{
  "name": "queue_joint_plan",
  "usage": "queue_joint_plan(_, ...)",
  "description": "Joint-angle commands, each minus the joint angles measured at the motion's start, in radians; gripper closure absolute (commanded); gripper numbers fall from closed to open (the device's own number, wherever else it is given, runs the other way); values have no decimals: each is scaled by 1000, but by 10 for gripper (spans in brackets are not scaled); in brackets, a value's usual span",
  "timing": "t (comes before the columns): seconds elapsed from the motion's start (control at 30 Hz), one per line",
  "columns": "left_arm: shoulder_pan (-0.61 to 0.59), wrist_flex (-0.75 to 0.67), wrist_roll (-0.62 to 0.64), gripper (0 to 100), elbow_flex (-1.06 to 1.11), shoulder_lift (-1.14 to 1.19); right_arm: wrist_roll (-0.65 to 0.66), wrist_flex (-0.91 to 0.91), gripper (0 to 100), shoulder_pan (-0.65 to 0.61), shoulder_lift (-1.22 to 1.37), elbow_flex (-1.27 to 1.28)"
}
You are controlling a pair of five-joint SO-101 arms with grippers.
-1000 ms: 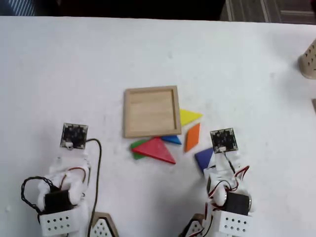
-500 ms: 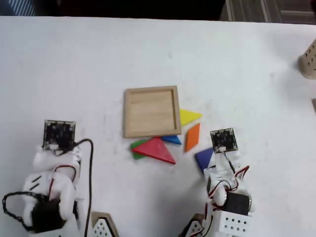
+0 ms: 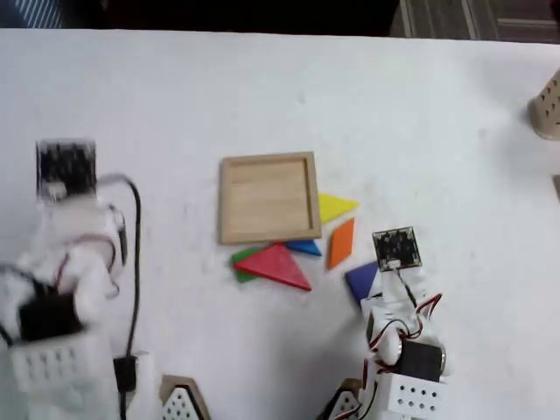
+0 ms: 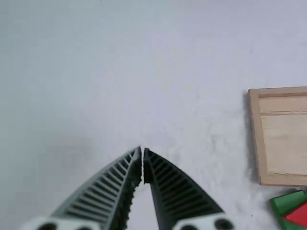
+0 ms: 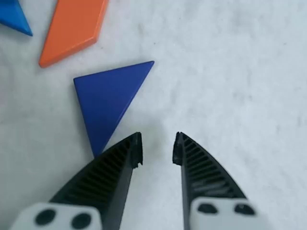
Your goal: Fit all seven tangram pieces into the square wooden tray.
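The square wooden tray lies mid-table with nothing in it; a corner of the tray also shows in the left wrist view. Along its near and right sides lie a yellow triangle, an orange parallelogram, a small blue triangle, a red triangle over a green piece, and a dark blue triangle. My left gripper is shut and holds nothing, over bare table left of the tray. My right gripper is open just beside the dark blue triangle.
The left arm fills the table's left side, and the right arm stands at the front right. A pale pegged object sits at the far right edge. Two wooden pieces lie at the front edge.
The left arm has swung left and away from the front edge, its wrist now level with the tray. The right arm and all pieces have stayed put.
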Motion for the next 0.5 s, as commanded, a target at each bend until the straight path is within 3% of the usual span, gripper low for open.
queue_joint_plan(0.0, 74, -25, 89, 972, -190, 298, 3, -4, 878, 7, -7, 8)
queue_joint_plan(0.1, 179, -26, 135, 926, -224, 440, 3, -4, 878, 7, -7, 8)
queue_joint_plan(0.27, 328, -98, 328, 760, -232, 627, 3, -4, 878, 7, -7, 8)
queue_joint_plan(0.47, 357, -293, 423, 732, -230, 829, 3, -4, 878, 7, -7, 8)
